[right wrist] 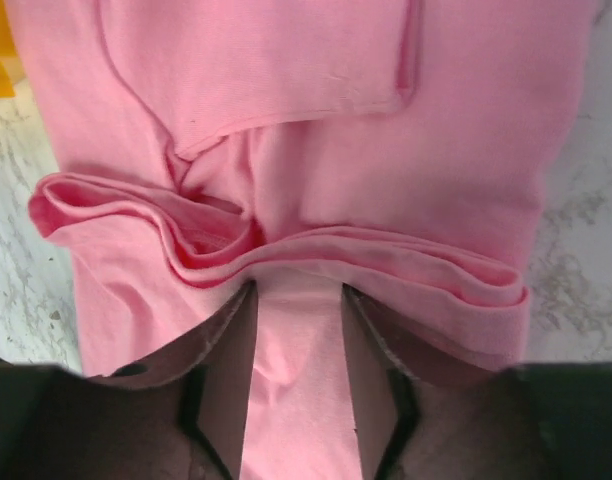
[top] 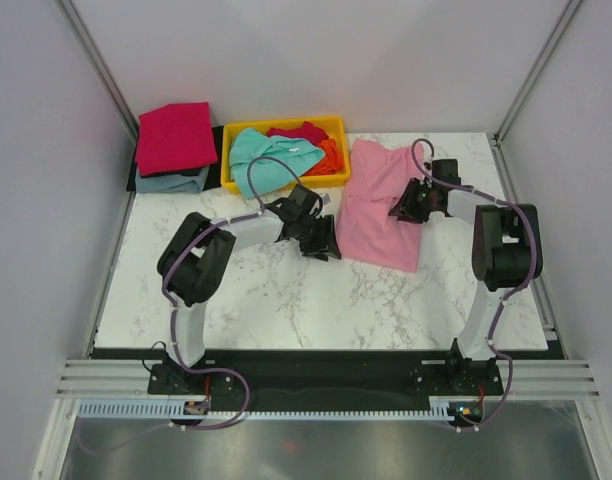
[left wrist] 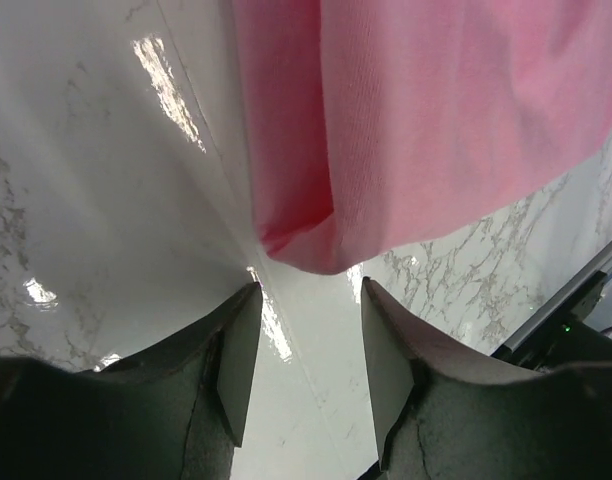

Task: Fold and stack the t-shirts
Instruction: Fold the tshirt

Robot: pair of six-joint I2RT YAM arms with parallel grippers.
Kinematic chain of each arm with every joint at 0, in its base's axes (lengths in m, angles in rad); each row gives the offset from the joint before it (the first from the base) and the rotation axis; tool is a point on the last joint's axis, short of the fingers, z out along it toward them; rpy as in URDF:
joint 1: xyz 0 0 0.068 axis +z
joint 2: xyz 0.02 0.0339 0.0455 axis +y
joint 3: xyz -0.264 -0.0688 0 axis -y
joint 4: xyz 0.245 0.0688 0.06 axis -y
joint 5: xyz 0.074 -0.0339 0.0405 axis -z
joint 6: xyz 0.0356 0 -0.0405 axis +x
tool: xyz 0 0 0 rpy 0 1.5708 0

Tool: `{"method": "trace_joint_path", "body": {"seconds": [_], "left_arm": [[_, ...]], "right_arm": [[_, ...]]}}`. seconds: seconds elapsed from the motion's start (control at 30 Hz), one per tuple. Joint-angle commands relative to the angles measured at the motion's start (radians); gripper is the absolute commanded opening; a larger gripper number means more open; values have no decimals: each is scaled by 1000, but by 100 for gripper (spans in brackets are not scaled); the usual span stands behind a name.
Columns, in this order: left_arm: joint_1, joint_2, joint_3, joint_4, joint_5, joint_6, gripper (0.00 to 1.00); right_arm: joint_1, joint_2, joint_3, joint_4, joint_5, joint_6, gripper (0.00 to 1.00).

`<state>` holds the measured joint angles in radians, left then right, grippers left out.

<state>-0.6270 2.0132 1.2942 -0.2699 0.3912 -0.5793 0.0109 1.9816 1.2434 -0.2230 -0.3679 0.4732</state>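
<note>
The light pink t-shirt (top: 378,205) lies on the marble table (top: 286,300), folded into a long strip right of the middle. My left gripper (top: 323,243) is open just off its near left corner. In the left wrist view the shirt's corner (left wrist: 316,245) lies just ahead of the open, empty left gripper (left wrist: 308,300). My right gripper (top: 404,207) rests on the shirt's right side. In the right wrist view the right gripper (right wrist: 298,292) is open, its tips against a raised fold (right wrist: 286,255), with flat pink cloth between the fingers.
A yellow tray (top: 227,165) at the back holds a teal t-shirt (top: 266,160), a red one (top: 301,132) and an orange one (top: 333,155). At the back left a folded crimson t-shirt (top: 176,135) lies on a grey-blue one (top: 171,183). Walls enclose the table on three sides.
</note>
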Motion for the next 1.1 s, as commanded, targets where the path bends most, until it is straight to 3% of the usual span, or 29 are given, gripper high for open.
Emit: {"method": "trace_joint_path", "body": {"seconds": [0.0,0.07,0.13,0.27,0.47,0.67,1.07], "left_arm": [[-2,71,-62,-34,-126,-24,52],[-4,47,-81,-32,-123,-28,50],[-5,-31,-121,-19,-136,-22,51],[-7,-169,-191,37,-176,24,57],[-7,-245,-291,309,-7,91,60],[-5,-176,-328,552,81,75,64],[-4,-56,-233,615,32,87,63]], "right_arm": [[-2,39,-1,-52,29,-67,50],[0,-6,11,-75,24,-77,66],[0,-76,19,-90,35,-84,77],[0,-211,27,-122,29,-76,85],[0,-450,-174,-118,23,-10,84],[-2,-696,-505,5,54,96,82],[0,-695,-579,36,29,96,80]]}}
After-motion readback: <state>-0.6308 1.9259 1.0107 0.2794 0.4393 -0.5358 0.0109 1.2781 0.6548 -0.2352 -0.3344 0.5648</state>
